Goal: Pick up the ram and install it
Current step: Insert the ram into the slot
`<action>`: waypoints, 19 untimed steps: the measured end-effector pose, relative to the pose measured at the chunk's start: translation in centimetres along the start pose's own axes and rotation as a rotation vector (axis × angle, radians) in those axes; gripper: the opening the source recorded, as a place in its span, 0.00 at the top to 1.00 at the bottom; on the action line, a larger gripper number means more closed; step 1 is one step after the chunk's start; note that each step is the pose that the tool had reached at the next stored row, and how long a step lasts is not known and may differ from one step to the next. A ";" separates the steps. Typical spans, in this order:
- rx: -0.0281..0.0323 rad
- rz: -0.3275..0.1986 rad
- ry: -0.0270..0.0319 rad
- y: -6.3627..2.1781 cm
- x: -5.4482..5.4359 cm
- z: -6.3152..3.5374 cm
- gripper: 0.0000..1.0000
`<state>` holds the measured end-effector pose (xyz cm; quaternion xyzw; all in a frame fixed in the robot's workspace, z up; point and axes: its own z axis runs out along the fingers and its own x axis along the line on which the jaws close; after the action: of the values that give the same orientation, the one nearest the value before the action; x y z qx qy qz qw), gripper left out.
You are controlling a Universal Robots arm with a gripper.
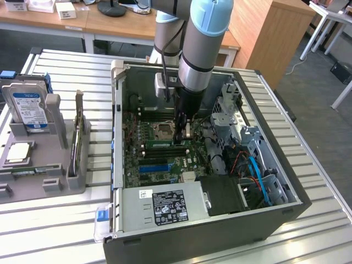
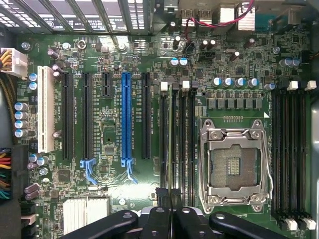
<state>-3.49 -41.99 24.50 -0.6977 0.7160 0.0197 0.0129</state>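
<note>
Ram stands on edge among the black memory slots beside the CPU socket, inside the open computer case; end effector is pinched narrow on one end; pickup looks done; full seating seems unfinished.

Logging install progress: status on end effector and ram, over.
End effector shut on ram. Stick on edge at black memory slots beside CPU socket; seated or not, cannot tell. No obstruction seen at the slots.
</note>
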 end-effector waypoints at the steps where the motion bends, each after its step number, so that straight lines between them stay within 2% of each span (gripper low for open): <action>1: 0.0001 0.000 -0.0002 0.00 0.0 0.04 0.88; 19: 0.0001 0.000 0.0002 0.00 0.0 0.65 0.88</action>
<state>-3.50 -42.00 23.84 -0.6979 0.7158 0.0196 0.0128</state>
